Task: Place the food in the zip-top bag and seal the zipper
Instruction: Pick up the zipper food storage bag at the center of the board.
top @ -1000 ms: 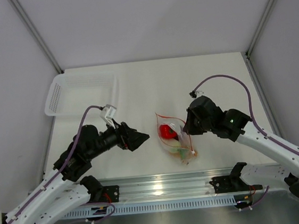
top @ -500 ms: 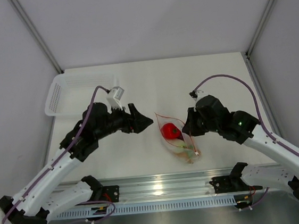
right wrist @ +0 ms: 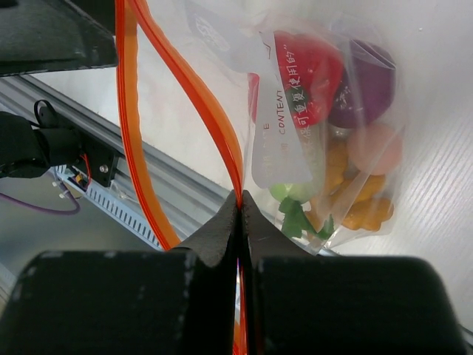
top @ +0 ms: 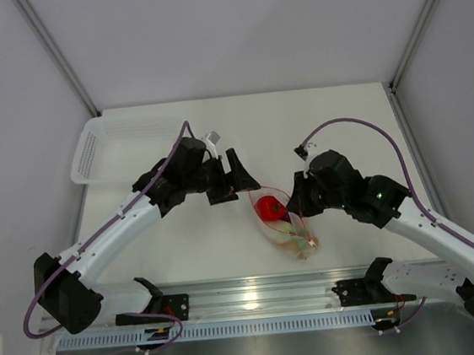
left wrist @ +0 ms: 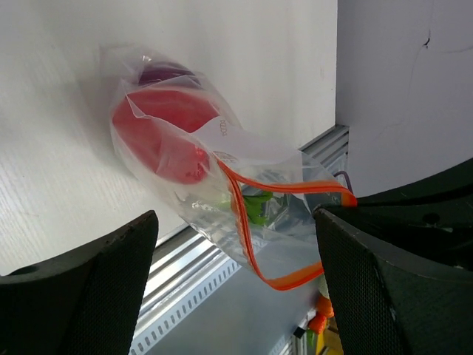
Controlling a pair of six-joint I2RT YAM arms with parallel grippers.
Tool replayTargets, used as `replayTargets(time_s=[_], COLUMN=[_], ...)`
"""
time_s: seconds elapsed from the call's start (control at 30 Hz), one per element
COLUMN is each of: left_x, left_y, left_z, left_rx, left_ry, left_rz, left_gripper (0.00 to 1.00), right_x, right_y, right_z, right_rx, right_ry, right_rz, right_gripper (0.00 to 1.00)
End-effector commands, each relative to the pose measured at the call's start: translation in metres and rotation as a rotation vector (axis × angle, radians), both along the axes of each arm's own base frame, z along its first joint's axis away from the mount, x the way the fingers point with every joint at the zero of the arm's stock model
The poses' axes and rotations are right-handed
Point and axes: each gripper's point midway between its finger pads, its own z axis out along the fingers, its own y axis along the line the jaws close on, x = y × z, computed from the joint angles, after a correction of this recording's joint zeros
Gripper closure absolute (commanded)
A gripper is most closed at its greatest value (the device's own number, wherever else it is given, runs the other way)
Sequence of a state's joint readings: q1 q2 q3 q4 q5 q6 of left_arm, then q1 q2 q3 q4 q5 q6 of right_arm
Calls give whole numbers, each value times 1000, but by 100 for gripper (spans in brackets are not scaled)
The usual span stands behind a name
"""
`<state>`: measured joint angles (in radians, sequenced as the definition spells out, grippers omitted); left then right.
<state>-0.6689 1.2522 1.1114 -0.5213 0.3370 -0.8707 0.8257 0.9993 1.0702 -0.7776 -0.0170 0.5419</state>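
The clear zip-top bag (top: pixel 283 223) lies right of centre with the food inside: a red round one (top: pixel 267 208), and in the right wrist view the red one (right wrist: pixel 314 74), a purple one (right wrist: pixel 366 81), an orange-yellow one (right wrist: pixel 362 207) and a white-green one (right wrist: pixel 295 214). My right gripper (top: pixel 296 206) is shut on the orange-red zipper (right wrist: pixel 126 89) at one end (right wrist: pixel 240 203); the two strips gape apart. My left gripper (top: pixel 240 186) is open just left of the bag. In its wrist view (left wrist: pixel 236 288) the zipper (left wrist: pixel 295 186) hangs between its fingers, untouched.
A white slotted basket (top: pixel 124 147) stands at the back left. An aluminium rail (top: pixel 258 294) runs along the table's near edge, just in front of the bag. White walls and frame posts close in the sides and back.
My left arm has swung up and to the right, bringing its open gripper close to the bag's left side. My right gripper has kept its hold on the zipper, shifting slightly.
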Motion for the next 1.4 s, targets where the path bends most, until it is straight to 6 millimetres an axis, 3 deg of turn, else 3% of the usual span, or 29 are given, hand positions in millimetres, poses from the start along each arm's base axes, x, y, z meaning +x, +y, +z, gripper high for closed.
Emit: replayTargets(time_s=[0.0,0.13,0.33,0.5,0.57,0.67,0.7,0.77,0.83,0.93,1.1,1.2,1.37], left_x=[6,14,30,27,26,22,20,17,11,8,4,7,10], left_y=[-10,-18,-32,-45,-48,-46,-45,-40,-34,-23,4,16,31], left_z=[22,20,18,17,18,18,16,17,18,14,4,5,8], left_rx=[-64,-83,-136,-185,-215,-227,-224,-219,-221,-211,-217,-226,-265], left_ry=[23,52,92,130,119,107,108,99,92,87,131,157,175], left_rz=[15,26,28,-32,-50,-63,-66,-77,-92,-79,28,120,251], left_gripper=[11,12,22,47,65,83,86,96,99,99,99,99,99], right_x=[4,3,5,6,8,10,11,14,13,6,-20,-43,-73], right_y=[9,9,7,8,6,3,2,-5,-10,-17,-26,-23,-20], right_z=[22,19,9,11,11,10,11,12,14,24,37,29,54], right_rx=[50,33,-20,-43,-52,-65,-69,-77,-76,-48,27,55,251], right_ry=[-68,-66,-84,-120,-132,-143,-146,-153,-142,-144,-163,-132,-192], right_rz=[32,37,28,20,8,0,-8,-52,-83,-91,-9,92,211], right_gripper=[100,100,100,100,100,92,77,60,45,34,32,32,32])
